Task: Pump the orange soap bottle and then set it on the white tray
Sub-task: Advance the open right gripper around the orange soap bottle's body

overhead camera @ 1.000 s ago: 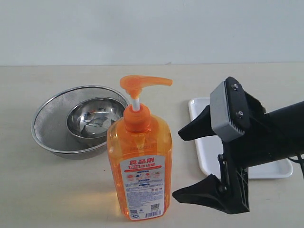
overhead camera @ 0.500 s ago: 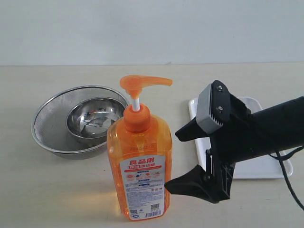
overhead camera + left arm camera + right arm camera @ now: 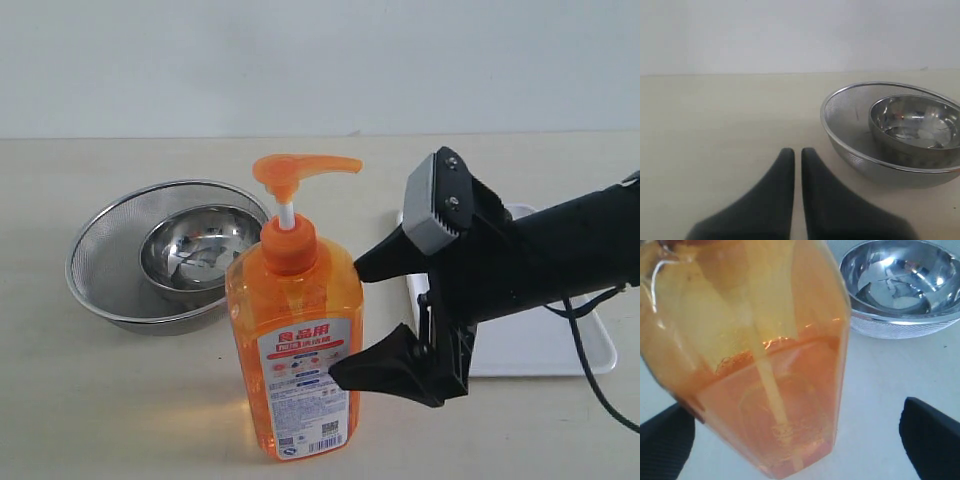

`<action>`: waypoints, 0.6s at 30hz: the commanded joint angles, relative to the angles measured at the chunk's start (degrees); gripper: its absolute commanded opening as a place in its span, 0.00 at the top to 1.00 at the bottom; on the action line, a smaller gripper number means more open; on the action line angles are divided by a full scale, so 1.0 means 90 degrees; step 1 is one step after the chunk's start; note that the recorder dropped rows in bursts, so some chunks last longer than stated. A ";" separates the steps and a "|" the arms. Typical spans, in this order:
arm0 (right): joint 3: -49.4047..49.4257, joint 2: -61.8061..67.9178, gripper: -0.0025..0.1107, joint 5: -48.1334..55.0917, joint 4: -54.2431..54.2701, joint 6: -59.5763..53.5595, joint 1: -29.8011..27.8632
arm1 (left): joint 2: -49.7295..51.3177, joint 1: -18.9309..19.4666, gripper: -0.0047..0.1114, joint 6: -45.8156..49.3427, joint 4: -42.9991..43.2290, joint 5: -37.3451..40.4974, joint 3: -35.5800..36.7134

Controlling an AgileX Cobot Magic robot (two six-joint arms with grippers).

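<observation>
While the orange soap bottle [image 3: 295,350] stands on the worktop [image 3: 100,400] near the white tray [image 3: 545,345], the right gripper [image 3: 346,322] has its jaws wide apart around it. Left wrist view: the left gripper [image 3: 796,152] has its jaws nearly together, holding nothing, and a bowl [image 3: 915,120] sits in a strainer [image 3: 850,130]. Right wrist view: the bottle is partly full of soap.

The light is bright, soft and even. Shadows on the table [image 3: 120,400] are pale and thin. The steel bowl [image 3: 200,245] has shiny white spots of glare. Light glows through the orange soap bottle [image 3: 295,340]. In the right wrist view the bottle is very close and blurry, and the right gripper's fingers [image 3: 930,435] look fuzzy. The exterior view is sharp.
</observation>
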 commanded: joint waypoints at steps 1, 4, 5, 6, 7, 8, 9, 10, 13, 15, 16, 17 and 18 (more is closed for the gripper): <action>-0.0029 0.0316 0.07 0.0243 0.0016 -0.0060 0.0005 | -0.0017 0.0017 0.92 0.0005 -0.0058 -0.0022 0.0022; -0.0111 0.0484 0.07 0.0218 -0.0029 -0.0060 0.0005 | -0.0017 0.0017 0.92 0.0005 -0.0058 -0.0022 0.0022; -0.0168 0.0528 0.07 0.0218 -0.0030 -0.0060 0.0005 | -0.0017 0.0017 0.92 0.0005 -0.0058 -0.0022 0.0022; -0.0231 0.0540 0.07 0.0218 -0.0030 -0.0060 0.0005 | -0.0017 0.0017 0.92 0.0005 -0.0058 -0.0035 0.0022; -0.0308 0.0571 0.07 0.0232 -0.0039 -0.0060 0.0005 | -0.0017 0.0017 0.92 0.0005 -0.0058 -0.0035 0.0022; -0.0405 0.0585 0.07 0.0324 -0.0072 -0.0060 0.0005 | -0.0017 0.0017 0.92 0.0005 -0.0058 -0.0035 0.0022; -0.0480 0.0598 0.07 0.0392 -0.0090 -0.0060 0.0005 | -0.0017 0.0017 0.92 0.0005 -0.0058 -0.0035 0.0022; -0.0574 0.0598 0.07 0.0428 -0.0105 -0.0060 0.0043 | -0.0017 0.0017 0.92 0.0005 -0.0058 -0.0035 0.0022; -0.0748 0.0598 0.07 0.0429 -0.0149 -0.0060 0.0181 | -0.0017 0.0017 0.92 0.0005 -0.0058 -0.0035 0.0022; -0.0795 0.0598 0.07 0.0411 -0.0182 -0.0060 0.0263 | -0.0017 0.0017 0.92 0.0005 -0.0058 -0.0035 0.0022; -0.0789 0.0598 0.07 0.0400 -0.0202 -0.0060 0.0329 | -0.0017 0.0017 0.92 0.0005 -0.0058 -0.0035 0.0022; -0.0789 0.0598 0.07 0.0414 -0.0269 -0.0060 0.0379 | -0.0017 0.0017 0.92 0.0005 -0.0058 -0.0035 0.0022; -0.0789 0.0598 0.07 0.0424 -0.0328 -0.0060 0.0422 | -0.0017 0.0017 0.92 0.0005 -0.0058 -0.0035 0.0022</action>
